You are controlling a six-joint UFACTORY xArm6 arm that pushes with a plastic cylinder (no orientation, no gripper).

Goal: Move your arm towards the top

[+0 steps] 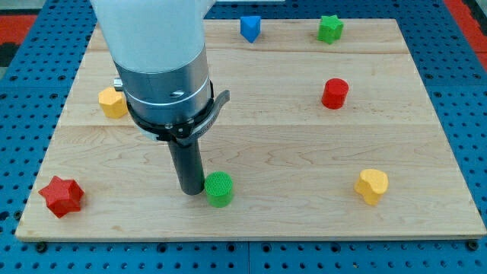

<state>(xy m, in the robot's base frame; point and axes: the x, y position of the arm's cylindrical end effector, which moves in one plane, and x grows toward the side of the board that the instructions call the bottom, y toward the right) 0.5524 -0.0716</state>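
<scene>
My tip [189, 190] rests on the wooden board [259, 152] at the view's lower middle, touching or almost touching the left side of a green cylinder [219, 189]. A red star [61, 195] lies at the bottom left. A yellow hexagonal block [112, 102] sits at the left, partly next to my arm's body. A red cylinder [335, 93] stands at the upper right. A blue block [249, 27] and a green star [329, 29] lie along the top edge. A yellow heart-shaped block [371, 186] lies at the lower right.
The board lies on a blue perforated table [464, 91]. My arm's thick white and grey body [156, 68] covers the board's upper left part.
</scene>
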